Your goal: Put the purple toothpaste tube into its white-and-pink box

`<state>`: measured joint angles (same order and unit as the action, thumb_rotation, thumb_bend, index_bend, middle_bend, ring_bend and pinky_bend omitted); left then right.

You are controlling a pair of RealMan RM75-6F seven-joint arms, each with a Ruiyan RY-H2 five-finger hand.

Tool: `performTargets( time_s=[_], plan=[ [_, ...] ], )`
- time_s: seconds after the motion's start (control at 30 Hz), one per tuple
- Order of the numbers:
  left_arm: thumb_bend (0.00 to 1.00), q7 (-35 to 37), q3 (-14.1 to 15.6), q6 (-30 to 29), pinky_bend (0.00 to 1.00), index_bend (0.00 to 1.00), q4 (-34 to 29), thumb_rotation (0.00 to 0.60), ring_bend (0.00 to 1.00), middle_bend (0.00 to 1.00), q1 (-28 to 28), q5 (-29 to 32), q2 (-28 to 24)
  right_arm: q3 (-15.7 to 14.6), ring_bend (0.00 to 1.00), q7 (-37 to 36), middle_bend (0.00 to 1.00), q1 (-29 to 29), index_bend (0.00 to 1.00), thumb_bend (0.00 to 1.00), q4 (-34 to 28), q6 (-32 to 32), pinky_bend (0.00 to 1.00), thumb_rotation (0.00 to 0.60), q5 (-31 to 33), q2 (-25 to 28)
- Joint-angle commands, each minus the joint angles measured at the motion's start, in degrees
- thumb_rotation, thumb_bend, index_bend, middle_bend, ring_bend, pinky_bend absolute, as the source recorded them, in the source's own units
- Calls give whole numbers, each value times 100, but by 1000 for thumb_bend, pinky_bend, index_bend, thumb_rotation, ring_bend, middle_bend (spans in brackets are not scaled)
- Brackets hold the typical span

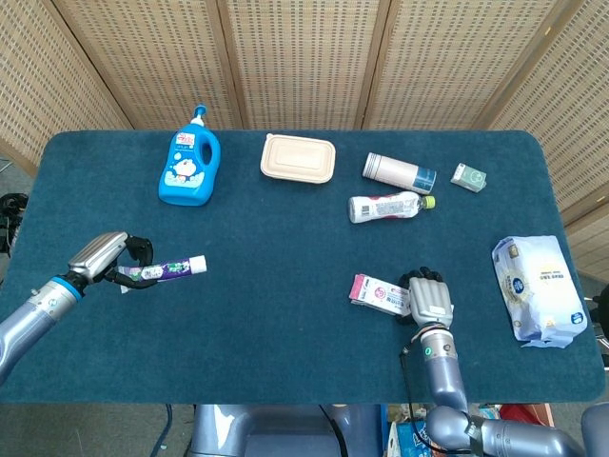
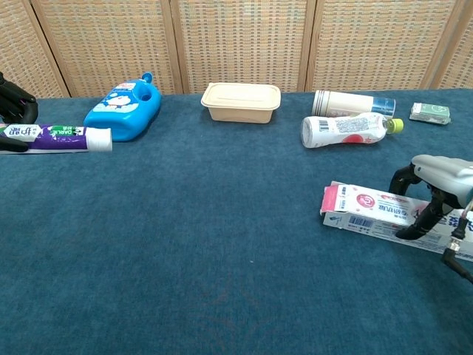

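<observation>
The purple toothpaste tube [image 1: 168,270] is held level above the table's left, white cap pointing right; in the chest view the tube [image 2: 63,138] shows at the far left. My left hand [image 1: 107,257] grips its tail end, and only dark fingers [image 2: 13,109] show in the chest view. The white-and-pink box [image 1: 378,292] lies right of centre near the front edge. My right hand [image 1: 429,298] has its fingers curled over the box's right end; in the chest view the hand [image 2: 436,194] clasps the box [image 2: 367,207], whose pink end flap points left and rests on the table.
Along the back stand a blue detergent bottle [image 1: 190,168], a beige lidded container [image 1: 298,158], a white flask [image 1: 399,171], a lying drink bottle [image 1: 389,206] and a small green box [image 1: 469,176]. A pack of wipes [image 1: 539,289] lies at the right edge.
</observation>
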<state>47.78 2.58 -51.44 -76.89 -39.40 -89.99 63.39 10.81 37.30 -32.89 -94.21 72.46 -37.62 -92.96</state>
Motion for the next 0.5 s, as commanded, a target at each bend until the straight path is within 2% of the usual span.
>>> performTargets(
  time_s=[0.03, 0.13, 0.23, 0.5],
  plan=[
    [513, 5, -5, -9, 431, 927, -4, 600, 476, 659, 5, 2, -7, -21, 305, -151, 431, 56, 532, 240, 128, 113, 334, 600, -243, -91],
    [513, 26, -11, -24, 432, 927, -13, 600, 476, 659, 11, 4, -16, -6, 394, -240, 508, 87, 597, 240, 163, 185, 425, 600, -384, -128],
    [513, 60, -18, -44, 432, 926, -29, 600, 476, 659, 13, -5, -26, 0, 449, -360, 551, 128, 632, 239, 188, 285, 470, 600, -604, -159],
    [513, 160, -15, -144, 432, 927, -154, 600, 476, 660, 0, -121, -109, 79, 473, -725, 568, 226, 645, 240, -143, 266, 483, 600, -992, -40]
  ],
)
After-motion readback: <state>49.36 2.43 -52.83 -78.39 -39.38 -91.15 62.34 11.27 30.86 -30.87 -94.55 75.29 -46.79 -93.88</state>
